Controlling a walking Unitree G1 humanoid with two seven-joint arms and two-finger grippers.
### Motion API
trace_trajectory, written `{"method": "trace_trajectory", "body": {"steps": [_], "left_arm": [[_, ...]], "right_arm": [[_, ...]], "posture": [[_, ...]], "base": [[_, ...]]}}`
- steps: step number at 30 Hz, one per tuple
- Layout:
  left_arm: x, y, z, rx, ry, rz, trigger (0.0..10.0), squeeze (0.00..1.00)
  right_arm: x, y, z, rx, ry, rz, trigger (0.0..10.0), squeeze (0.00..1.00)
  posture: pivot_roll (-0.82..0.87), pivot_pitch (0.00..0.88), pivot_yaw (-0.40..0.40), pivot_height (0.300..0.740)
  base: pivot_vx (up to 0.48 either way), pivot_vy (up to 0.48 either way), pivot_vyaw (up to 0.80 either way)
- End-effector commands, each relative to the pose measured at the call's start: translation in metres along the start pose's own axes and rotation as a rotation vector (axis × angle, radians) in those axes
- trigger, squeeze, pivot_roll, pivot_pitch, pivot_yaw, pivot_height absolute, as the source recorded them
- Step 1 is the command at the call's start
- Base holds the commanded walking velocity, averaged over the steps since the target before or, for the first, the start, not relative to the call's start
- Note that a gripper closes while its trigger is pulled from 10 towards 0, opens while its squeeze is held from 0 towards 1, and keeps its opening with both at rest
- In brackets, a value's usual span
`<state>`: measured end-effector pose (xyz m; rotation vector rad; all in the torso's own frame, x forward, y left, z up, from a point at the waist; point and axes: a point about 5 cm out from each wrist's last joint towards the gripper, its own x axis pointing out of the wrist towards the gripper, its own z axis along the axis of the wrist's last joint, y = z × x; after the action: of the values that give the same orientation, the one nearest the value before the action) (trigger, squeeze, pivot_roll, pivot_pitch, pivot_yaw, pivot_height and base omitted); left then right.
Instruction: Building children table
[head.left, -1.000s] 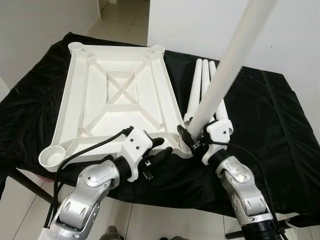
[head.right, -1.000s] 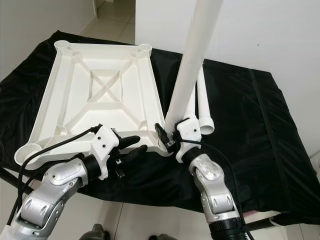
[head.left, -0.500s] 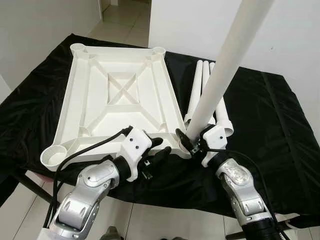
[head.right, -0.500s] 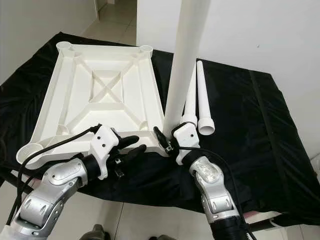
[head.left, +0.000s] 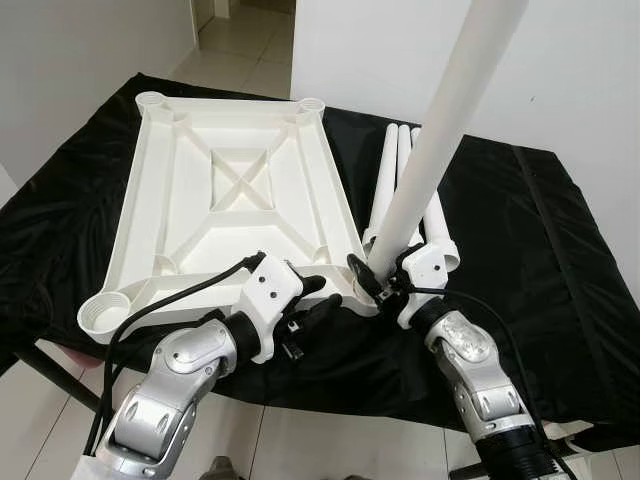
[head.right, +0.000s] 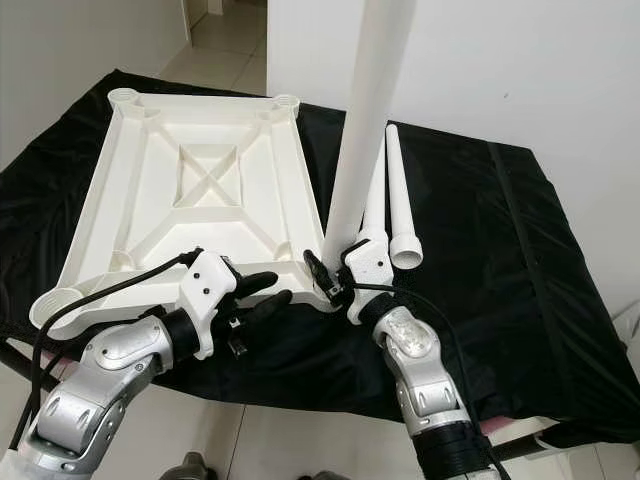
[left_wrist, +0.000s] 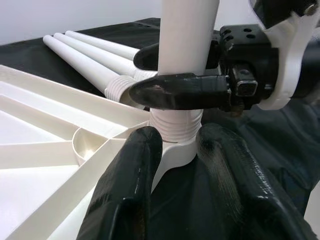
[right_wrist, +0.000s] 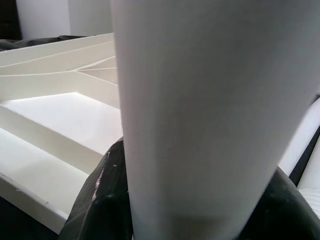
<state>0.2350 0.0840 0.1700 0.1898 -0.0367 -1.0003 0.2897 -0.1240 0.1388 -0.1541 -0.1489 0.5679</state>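
Upright in the near-right corner socket (left_wrist: 176, 150) of the upturned white tabletop (head.left: 235, 200), table leg (head.left: 440, 150) clamped by right tool (head.left: 378, 283), left tool (left_wrist: 175, 175) spread narrowly beside the socket.

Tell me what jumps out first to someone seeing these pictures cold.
A long white table leg stands almost upright at the near right corner of the upside-down white tabletop, its threaded end at the corner socket, gripped low down by the right gripper. The left gripper braces that same corner. Three more legs lie side by side on the black cloth to the right.
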Motion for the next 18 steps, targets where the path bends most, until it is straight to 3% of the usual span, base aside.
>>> {"method": "trace_trajectory", "body": {"steps": [1, 18], "left_arm": [[-0.001, 0.001, 0.004, 0.002, -0.008, 0.032, 10.0, 0.00], [-0.002, 0.002, 0.005, 0.010, -0.009, 0.031, 10.0, 0.00]], "right_arm": [[-0.008, -0.004, -0.027, 0.084, 0.149, -0.029, 10.0, 0.00], [-0.003, -0.016, -0.031, 0.159, 0.200, -0.092, 10.0, 0.00]], "posture": [[0.17, 0.086, -0.079, 0.740], [0.18, 0.069, -0.081, 0.740]], "base": [[0.000, 0.000, 0.00], [0.000, 0.000, 0.00]]}}
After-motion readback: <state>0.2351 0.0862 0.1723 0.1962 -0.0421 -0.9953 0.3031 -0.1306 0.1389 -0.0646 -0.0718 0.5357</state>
